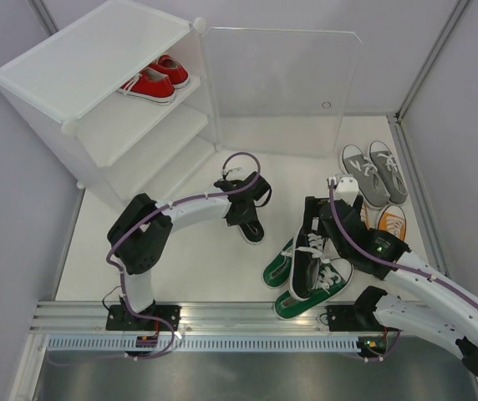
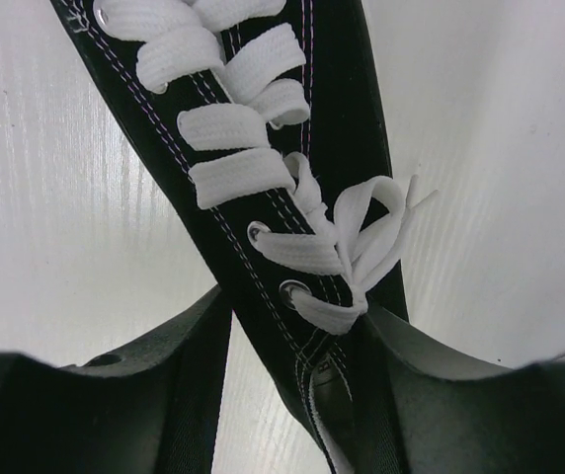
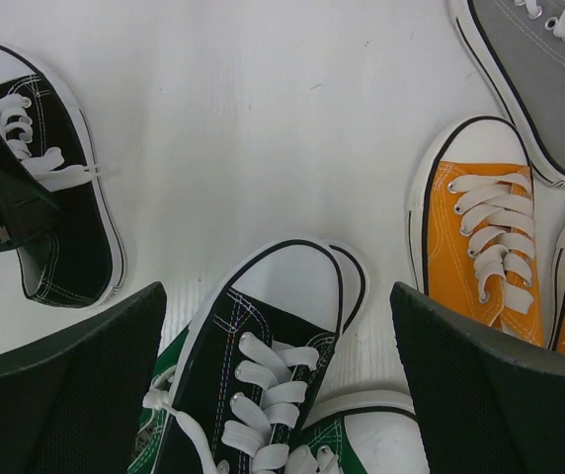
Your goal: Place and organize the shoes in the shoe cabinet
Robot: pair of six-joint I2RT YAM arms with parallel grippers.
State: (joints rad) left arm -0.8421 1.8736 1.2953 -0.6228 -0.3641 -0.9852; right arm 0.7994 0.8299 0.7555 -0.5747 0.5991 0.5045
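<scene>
At the near edge, the green pair [image 1: 281, 274] lies on the table [image 1: 197, 267] with one black shoe [image 1: 310, 263] stacked across it. The right gripper [image 3: 275, 296] hovers just above that shoe, fingers spread wide and holding nothing, the toe pointing away between them. A little farther in and to the left, the left gripper [image 2: 297, 306] is down over the other black shoe [image 1: 253, 227], which sits alone on the table. This is the relation that matters. That shoe's long axis runs roughly near to far, and in the left wrist view its laces run away from the fingers [image 2: 164, 375], which straddle the ankle end just behind the bow, one on each side, across its width. They sit close against the canvas, but whether they already pinch it I cannot tell. Squeezing across the narrow width looks like the right line for a pickup. To the right, close beside the right gripper, lie the orange pair [image 1: 392, 221] and beyond it the grey pair [image 1: 374, 171]. Farthest off, at the far left, the cabinet [image 1: 80, 58] stands with its door [image 1: 281, 83] swung open and the red pair [image 1: 155, 79] on the top shelf. The left arm is the nearer one to it, so the lone shoe would have to travel up and far-left to reach a lower shelf.
</scene>
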